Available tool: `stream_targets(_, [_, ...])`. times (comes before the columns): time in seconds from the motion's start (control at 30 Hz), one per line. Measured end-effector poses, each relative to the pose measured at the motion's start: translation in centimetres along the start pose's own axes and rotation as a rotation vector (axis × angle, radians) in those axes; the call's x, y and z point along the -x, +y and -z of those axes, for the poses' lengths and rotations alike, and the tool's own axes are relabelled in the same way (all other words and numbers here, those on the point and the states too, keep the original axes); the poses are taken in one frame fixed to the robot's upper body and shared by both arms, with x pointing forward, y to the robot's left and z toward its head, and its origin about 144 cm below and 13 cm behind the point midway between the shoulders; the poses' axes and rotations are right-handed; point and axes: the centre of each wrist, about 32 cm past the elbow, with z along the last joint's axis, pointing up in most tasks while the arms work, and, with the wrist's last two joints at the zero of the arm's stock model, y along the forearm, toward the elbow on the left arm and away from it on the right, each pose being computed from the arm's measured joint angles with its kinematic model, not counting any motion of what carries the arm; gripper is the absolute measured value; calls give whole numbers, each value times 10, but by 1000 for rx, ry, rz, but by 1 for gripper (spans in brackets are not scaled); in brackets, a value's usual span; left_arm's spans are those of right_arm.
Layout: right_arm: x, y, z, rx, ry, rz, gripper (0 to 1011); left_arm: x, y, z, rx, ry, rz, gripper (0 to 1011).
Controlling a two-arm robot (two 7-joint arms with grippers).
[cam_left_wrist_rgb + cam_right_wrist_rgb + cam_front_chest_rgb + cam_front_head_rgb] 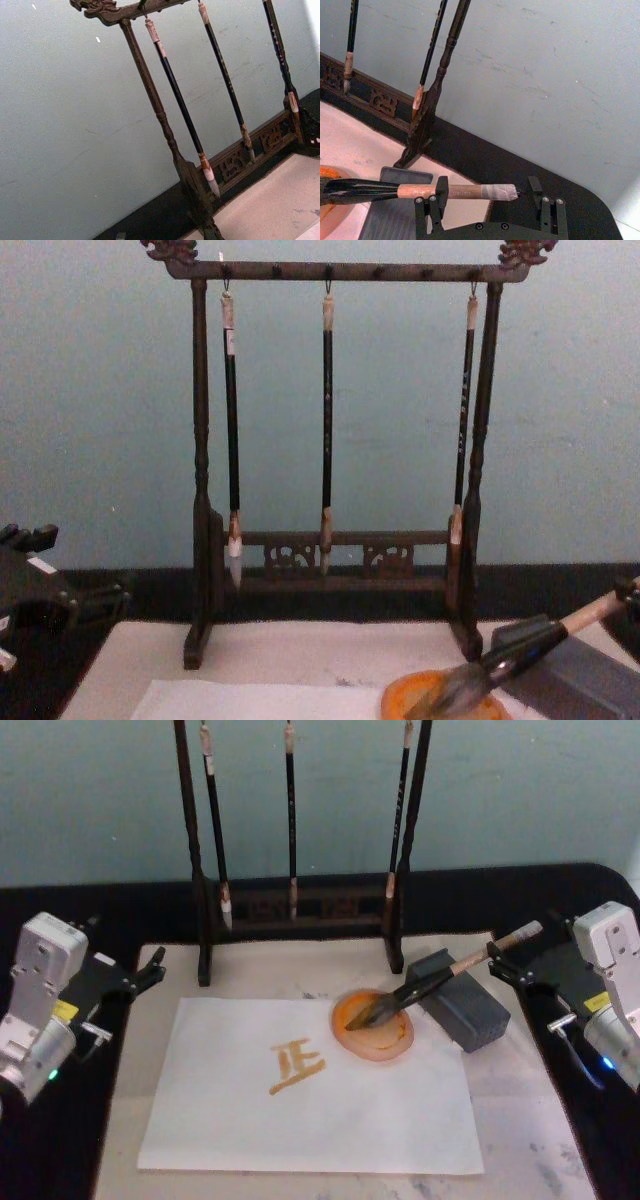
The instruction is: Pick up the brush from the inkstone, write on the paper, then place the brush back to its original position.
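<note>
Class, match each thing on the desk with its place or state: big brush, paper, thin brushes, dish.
Things:
1 big brush
2 paper
3 thin brushes
4 dish

States:
A hanging from the rack
B marked with an orange character
C orange, under the big brush's tip
D propped on the grey block

Pairs: 1-D, 2-B, 3-A, 4-C
</note>
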Motion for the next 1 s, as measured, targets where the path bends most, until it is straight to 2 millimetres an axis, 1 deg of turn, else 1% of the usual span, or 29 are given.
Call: stream_targets(1.0, [0, 0, 0, 0, 0, 0, 1000, 0, 0, 0, 0, 0, 0, 1010])
